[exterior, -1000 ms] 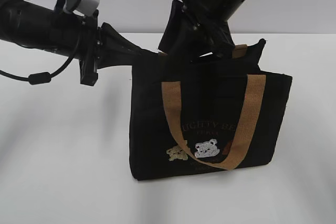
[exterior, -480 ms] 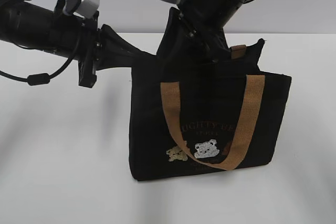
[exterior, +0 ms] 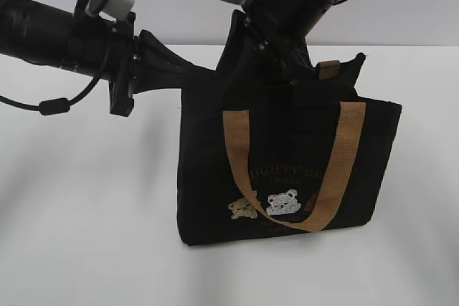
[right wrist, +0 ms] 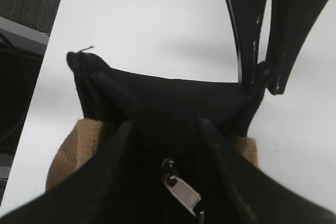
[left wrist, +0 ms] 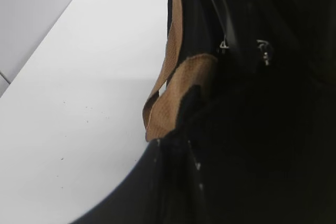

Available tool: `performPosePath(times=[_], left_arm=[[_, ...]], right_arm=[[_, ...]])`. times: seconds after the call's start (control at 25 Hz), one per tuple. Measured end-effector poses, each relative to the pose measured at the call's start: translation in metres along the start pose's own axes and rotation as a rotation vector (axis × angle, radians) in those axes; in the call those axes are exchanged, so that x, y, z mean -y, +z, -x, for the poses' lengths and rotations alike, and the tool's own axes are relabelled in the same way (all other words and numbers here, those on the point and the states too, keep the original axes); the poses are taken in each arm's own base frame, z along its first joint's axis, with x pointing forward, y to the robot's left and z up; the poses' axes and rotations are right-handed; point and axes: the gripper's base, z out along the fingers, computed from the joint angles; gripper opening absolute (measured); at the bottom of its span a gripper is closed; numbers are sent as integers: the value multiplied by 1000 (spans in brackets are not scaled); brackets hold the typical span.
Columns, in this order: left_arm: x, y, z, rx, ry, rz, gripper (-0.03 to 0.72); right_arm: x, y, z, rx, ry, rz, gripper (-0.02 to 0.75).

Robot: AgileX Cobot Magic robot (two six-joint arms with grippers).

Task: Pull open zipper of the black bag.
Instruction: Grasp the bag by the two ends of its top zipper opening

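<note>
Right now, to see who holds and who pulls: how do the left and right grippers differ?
The left gripper reaches in from the side, the right gripper from above. The left gripper is pinched nearly shut on the black bag's top corner; the right gripper's jaws stand apart, the silver zipper pull hanging unpinched between them. Both are at the bag's top edge.
</note>
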Motion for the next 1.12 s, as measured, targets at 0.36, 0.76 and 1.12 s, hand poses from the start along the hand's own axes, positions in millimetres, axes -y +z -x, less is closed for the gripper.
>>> performPosePath(times=[0.36,0.76,1.12], left_arm=[[0,0,0,2,-1,1,59],[0,0,0,-3,5,-4,59],[-3,0,-3,-33,6,30,59]], right_arm=[[0,0,-2,-20,55,2,130],[-1,0,-3,-38,152,6,-15],[5,-18,-22,-57,194,-32,-15]])
